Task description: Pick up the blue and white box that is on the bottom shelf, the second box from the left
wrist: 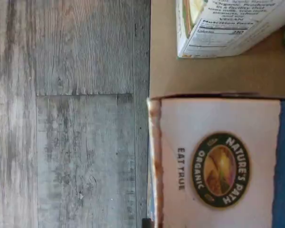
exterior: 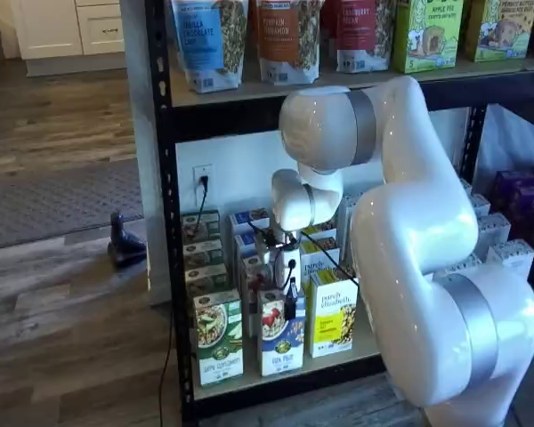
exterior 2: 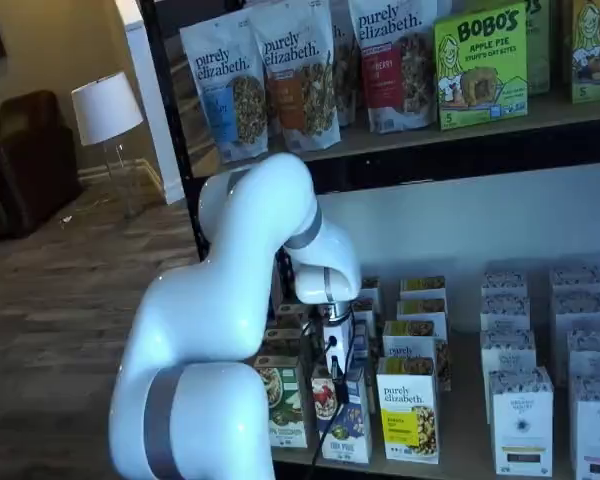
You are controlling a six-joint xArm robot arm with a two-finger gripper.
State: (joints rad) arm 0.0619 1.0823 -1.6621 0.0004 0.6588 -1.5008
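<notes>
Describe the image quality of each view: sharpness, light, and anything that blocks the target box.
Wrist view: turned sideways, soft; the blue and white box fills the lower right of the frame, logo readable, fine print on the neighbouring carton blurred. Shelf views: evenly lit, no strong glare; the bottom shelf sits in shade, and the arm hides part of the box row. Gripper is small, its finger gap unclear.

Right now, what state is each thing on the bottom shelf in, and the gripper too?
blue and white box: upright at the front of the bottom shelf, gripper at its top.
green and white box: upright, untouched.
yellow box: upright, untouched.
gripper: down over the blue and white box; grip unclear.
</notes>
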